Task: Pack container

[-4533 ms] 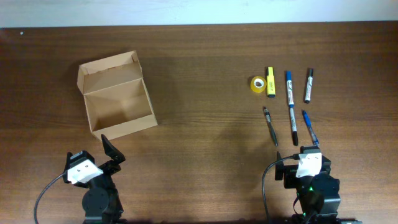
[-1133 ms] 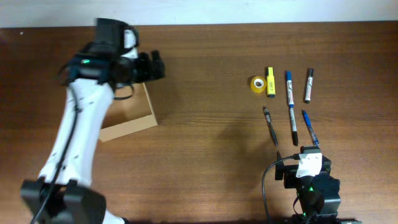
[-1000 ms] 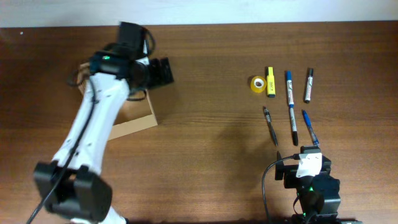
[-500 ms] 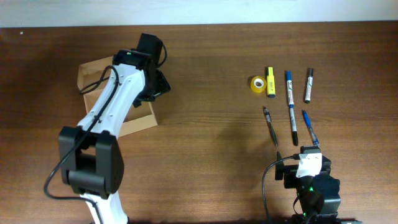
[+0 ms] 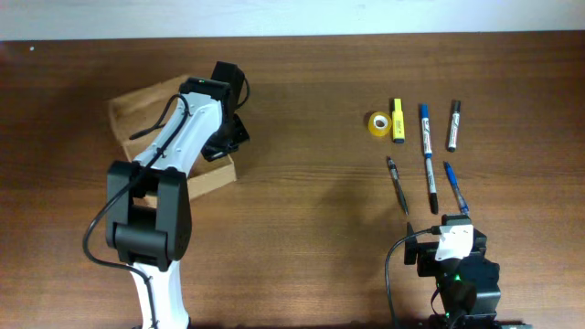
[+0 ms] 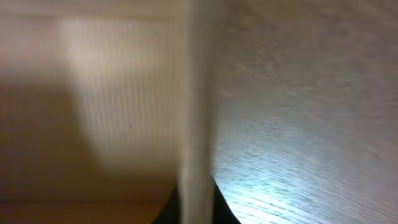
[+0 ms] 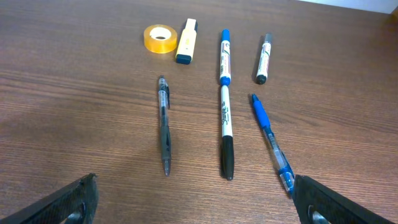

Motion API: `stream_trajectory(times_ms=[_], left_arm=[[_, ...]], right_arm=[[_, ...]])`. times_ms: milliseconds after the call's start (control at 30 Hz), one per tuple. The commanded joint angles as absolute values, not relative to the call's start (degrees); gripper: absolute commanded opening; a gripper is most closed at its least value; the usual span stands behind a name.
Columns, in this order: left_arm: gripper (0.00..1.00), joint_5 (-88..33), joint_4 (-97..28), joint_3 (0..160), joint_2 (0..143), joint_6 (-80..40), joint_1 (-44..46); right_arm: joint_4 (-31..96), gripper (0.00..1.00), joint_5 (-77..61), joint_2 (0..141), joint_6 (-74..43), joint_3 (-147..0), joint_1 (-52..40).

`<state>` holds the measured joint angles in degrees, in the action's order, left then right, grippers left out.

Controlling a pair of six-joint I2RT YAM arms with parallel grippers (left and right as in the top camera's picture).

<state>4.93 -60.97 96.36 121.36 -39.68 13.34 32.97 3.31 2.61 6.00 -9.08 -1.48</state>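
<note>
The container (image 5: pixel 137 105) is a tan cardboard box with its flap lid open, at the table's left. My left gripper (image 5: pixel 227 144) reaches down at the box's right wall. In the left wrist view that wall's pale edge (image 6: pixel 196 124) runs straight down between the dark jaws of the left gripper (image 6: pixel 196 213), which is shut on it. The box's brown inside lies to the left of the edge and the table to the right. My right gripper (image 5: pixel 454 228) rests at the front right, open and holding nothing (image 7: pixel 196 200).
At the right lie a yellow tape roll (image 5: pixel 378 122), a yellow highlighter (image 5: pixel 398 120), a blue-and-white marker (image 5: pixel 425 128), a black marker (image 5: pixel 453 125), a black pen (image 5: pixel 396 183), a black-capped marker (image 5: pixel 430 183) and a blue pen (image 5: pixel 455 187).
The left arm swung from above the box down to its right wall and the jaws closed on it. The box has turned slightly. The right arm has stayed still.
</note>
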Motion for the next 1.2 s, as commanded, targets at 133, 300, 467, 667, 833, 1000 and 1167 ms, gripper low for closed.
stream_trajectory(times_ms=[133, 300, 467, 667, 833, 1000, 1167], left_arm=[[0.02, -1.83, -64.64, 105.03, 121.91, -34.85, 14.61], [0.02, -1.93, -72.34, 117.34, 121.91, -34.87, 18.5], [0.01, -1.69, -76.42, 129.23, 121.91, -38.15, 24.84], [0.02, -0.84, -76.75, 134.54, 121.91, -40.75, 33.85], [0.02, 7.38, -77.01, 134.52, 123.02, -40.8, 41.65], [0.02, 11.03, -76.77, 134.52, 126.98, -41.17, 46.11], [0.02, 10.31, -76.77, 134.52, 132.66, -41.15, 46.26]], right_arm=[[33.01, 0.99, 3.01, 2.07, 5.5, -8.64, -1.1], [33.01, 0.99, 3.01, 2.07, 5.5, -8.64, -1.1], [33.01, 0.99, 3.01, 2.07, 5.5, -8.64, -1.1], [33.01, 0.99, 3.01, 2.07, 5.5, -8.64, -1.1], [33.01, 0.99, 3.01, 2.07, 5.5, -8.64, -1.1], [33.01, 0.99, 3.01, 2.07, 5.5, -8.64, -1.1], [33.01, 0.99, 3.01, 2.07, 5.5, -8.64, -1.1]])
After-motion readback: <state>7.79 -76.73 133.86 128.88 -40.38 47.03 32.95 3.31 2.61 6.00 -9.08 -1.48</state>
